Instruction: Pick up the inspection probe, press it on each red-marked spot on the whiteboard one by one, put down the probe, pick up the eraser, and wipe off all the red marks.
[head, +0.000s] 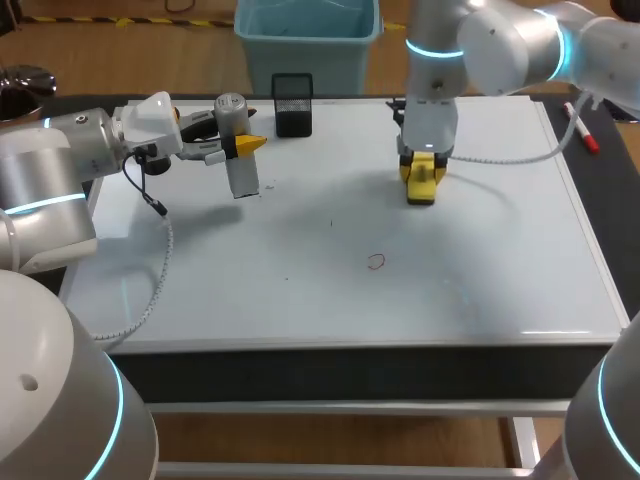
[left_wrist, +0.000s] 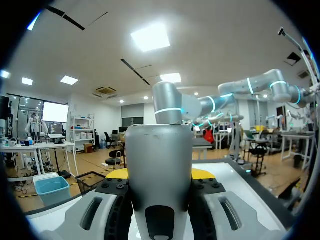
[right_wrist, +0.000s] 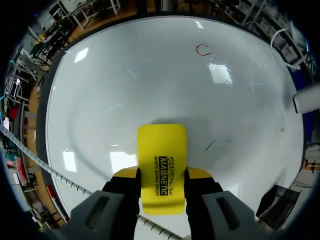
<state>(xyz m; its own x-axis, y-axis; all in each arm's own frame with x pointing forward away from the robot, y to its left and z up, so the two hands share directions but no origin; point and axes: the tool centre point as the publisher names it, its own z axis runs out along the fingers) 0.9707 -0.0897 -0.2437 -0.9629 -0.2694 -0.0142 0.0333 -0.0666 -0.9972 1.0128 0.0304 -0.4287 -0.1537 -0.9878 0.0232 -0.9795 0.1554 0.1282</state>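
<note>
A grey cylindrical probe (head: 235, 150) hangs upright above the whiteboard's (head: 480, 290) far left part, with my left gripper (head: 245, 146) shut on it. In the left wrist view the probe (left_wrist: 159, 165) fills the space between the fingers of the left gripper (left_wrist: 160, 176). My right gripper (head: 421, 172) is shut on a yellow eraser (head: 422, 186) over the far middle of the board. The right wrist view shows the eraser (right_wrist: 162, 165) clamped from both sides by the right gripper (right_wrist: 162, 176). One small red mark (head: 376, 262) lies on the board, nearer to me than the eraser (right_wrist: 203, 49) and to its left.
A black mesh cup (head: 292, 103) stands at the board's far edge, beside the probe. A red marker (head: 583, 133) lies past the board's right edge. Faint dark strokes (head: 332, 222) sit near the board's middle.
</note>
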